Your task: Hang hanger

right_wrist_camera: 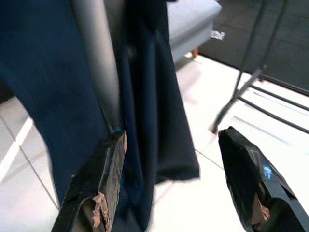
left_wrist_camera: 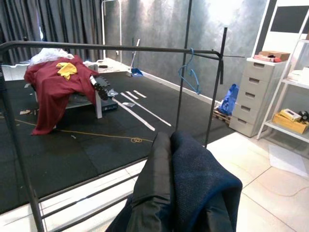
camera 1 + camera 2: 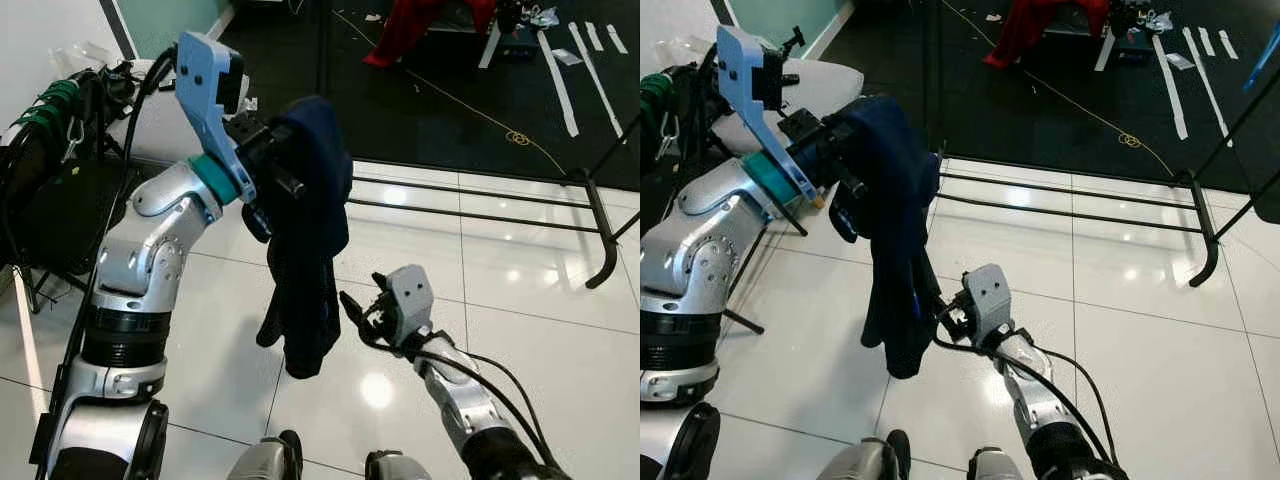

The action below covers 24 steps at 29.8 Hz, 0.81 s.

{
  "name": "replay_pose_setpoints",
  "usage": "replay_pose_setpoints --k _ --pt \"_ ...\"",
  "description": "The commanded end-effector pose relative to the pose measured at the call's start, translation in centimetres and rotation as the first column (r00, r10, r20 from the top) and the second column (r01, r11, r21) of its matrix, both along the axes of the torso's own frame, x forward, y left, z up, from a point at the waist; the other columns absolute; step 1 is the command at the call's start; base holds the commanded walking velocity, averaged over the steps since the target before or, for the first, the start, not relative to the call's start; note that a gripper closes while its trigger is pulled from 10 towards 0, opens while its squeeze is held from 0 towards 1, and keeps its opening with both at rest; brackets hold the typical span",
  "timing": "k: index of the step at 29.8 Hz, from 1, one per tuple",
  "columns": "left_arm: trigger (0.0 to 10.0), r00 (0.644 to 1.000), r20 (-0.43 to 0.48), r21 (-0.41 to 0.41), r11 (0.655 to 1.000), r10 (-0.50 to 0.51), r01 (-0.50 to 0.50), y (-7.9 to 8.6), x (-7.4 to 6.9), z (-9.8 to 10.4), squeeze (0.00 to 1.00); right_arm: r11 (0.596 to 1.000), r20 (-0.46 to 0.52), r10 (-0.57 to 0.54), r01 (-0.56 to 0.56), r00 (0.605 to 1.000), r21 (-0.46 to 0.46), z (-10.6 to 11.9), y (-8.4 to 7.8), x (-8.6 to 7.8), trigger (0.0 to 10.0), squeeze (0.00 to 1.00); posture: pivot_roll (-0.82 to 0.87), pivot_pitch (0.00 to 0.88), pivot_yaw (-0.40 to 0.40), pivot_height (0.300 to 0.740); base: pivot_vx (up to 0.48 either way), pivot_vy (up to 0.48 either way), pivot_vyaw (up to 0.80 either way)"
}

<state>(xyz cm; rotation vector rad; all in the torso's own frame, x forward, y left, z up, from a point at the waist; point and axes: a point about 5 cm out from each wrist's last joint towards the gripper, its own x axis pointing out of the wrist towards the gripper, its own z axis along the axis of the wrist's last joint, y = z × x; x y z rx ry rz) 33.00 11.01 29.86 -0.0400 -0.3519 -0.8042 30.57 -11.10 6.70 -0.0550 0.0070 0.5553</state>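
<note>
Right gripper (image 1: 169,188), nearest, fingers spread wide just beside the hanging cloth. Left gripper (image 3: 275,165) raised, draped in dark garment (image 3: 310,250); its grip hidden. Rail (image 2: 111,47) ahead, apart. Carry step; next, lift to rail.

The dark garment (image 3: 305,230) drapes over the left gripper (image 3: 275,165), hiding its fingers.

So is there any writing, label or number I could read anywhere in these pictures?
None can be read.
Boxes on the white shelf: any print is too small and blurred.
Dark garment on the left end effector: no visible label.
White strips on the black floor: plain tape, no lettering.
</note>
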Motion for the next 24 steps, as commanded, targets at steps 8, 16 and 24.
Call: replay_pose_setpoints --k 8,16,24 --pt "0.0 0.999 0.031 0.009 1.0 0.029 -0.029 0.0 -0.3 0.8 0.0 0.996 -0.022 0.045 -0.043 0.999 0.072 -0.5 0.5 -0.9 10.0 0.0 0.02 0.13 0.098 0.74 0.0 0.0 0.0" --pt "0.0 1.0 0.029 -0.014 1.0 -0.004 0.005 -0.4 -0.5 1.3 0.0 0.998 -0.089 0.029 -0.024 0.996 0.058 -2.4 -0.1 -2.3 10.0 0.0 0.01 0.13 0.104 0.74 0.0 0.0 0.0" --pt "0.0 0.997 0.052 -0.062 0.996 -0.055 0.058 -0.7 -1.3 3.1 0.0 0.997 -0.196 0.002 0.013 0.981 0.075 -4.0 -0.8 -2.3 0.0 0.0 0.02 0.136 0.109 0.74 0.0 0.0 0.0"
